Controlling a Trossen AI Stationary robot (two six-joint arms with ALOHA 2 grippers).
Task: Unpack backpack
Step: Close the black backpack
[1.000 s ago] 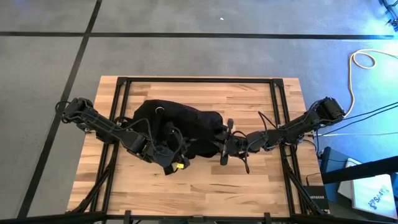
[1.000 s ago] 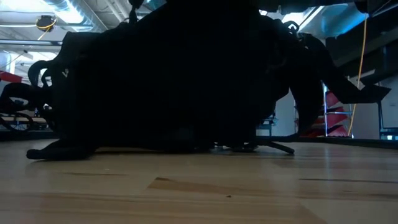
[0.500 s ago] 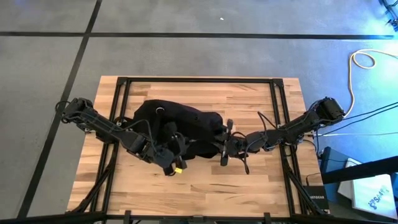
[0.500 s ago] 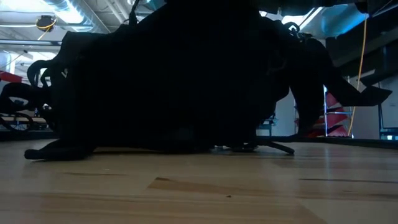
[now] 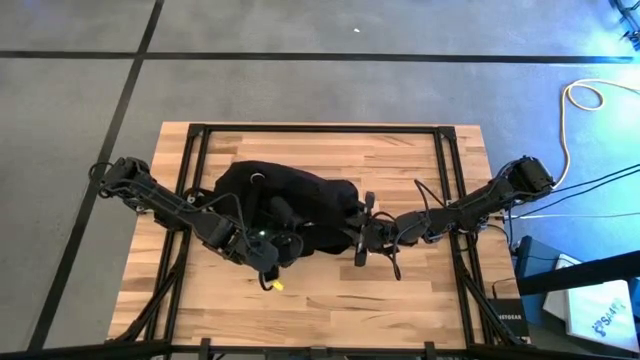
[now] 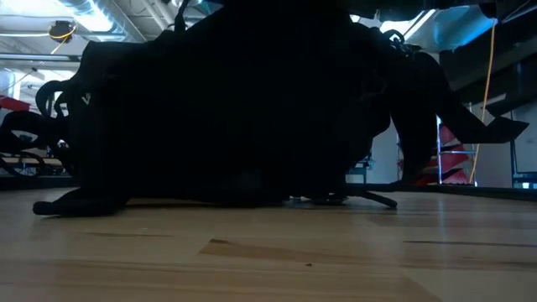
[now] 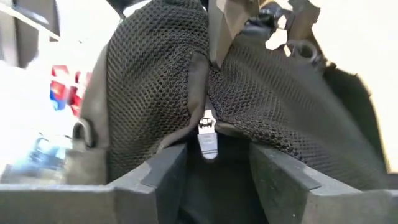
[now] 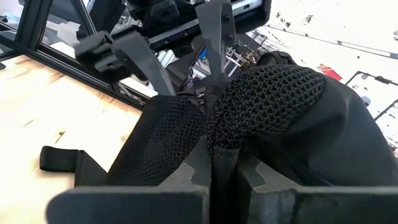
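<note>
Left tool (image 5: 268,262) at the near left edge of the large black soft fabric backpack (image 5: 295,205), fingers apart. Small yellow item (image 5: 277,285) is attached to the left tool, above the wooden counter (image 5: 330,300). Backpack mid-counter. Right tool (image 5: 356,240) clamped together on backpack's black mesh fabric (image 8: 261,106).

My wooden table (image 5: 330,290) stands on grey floor (image 5: 300,90) crossed by dark lines (image 5: 300,56); a pale cable (image 5: 580,100) coils nearby.

Matt black cloth-and-mesh backpack (image 5: 300,195) on a pale smooth wooden table (image 5: 400,300).
</note>
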